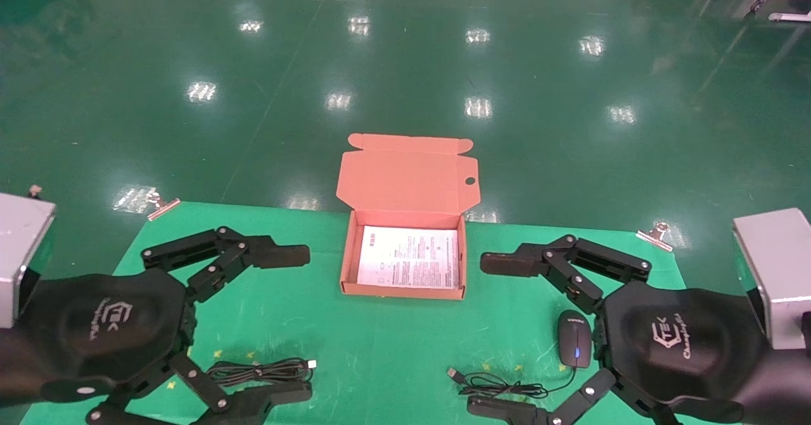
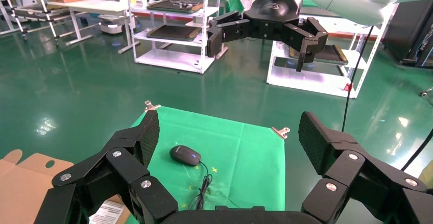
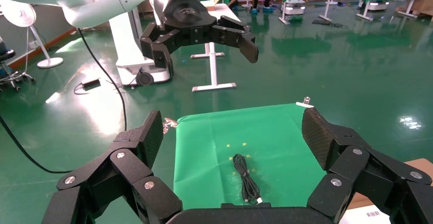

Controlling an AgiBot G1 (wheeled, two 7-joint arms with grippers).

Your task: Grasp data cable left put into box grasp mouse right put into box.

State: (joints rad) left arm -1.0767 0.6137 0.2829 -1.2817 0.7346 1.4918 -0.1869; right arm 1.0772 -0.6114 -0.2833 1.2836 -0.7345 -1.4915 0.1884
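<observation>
**Cable under the left tool, mouse under the right**

On the near left part of the table [image 1: 329, 330], the data cable [image 1: 263, 371] lies as a long narrow bundle, its long axis running across the robot from left to right, with the silver plug at the end toward the table's middle. The left tool [image 1: 279, 323] hangs above it with its fingers spread wide apart and holding nothing; one finger reaches out toward the far side, the other sits at the near edge, and the bundle lies on the cloth between their lines. So the gap spans the cable's narrow way, which should suit a descent onto it once the tool has turned downward.

The mouse [image 1: 574, 347] rests on the near right part of the table, just beside the right tool [image 1: 500, 333], which is likewise wide open and empty. The mouse's nose points toward the robot, and its thin cord trails in loose loops toward the table's middle, ending in a plug well apart from the cable's plug.

The box [image 1: 345, 254] stands open between the two tools at the far middle, lid flap raised behind it, a printed sheet lying flat inside. Neither item is in it yet.

The left arm is plainly the nearer one to the cable, the right to the mouse; each carry into the box would run inward and away from the robot.
</observation>
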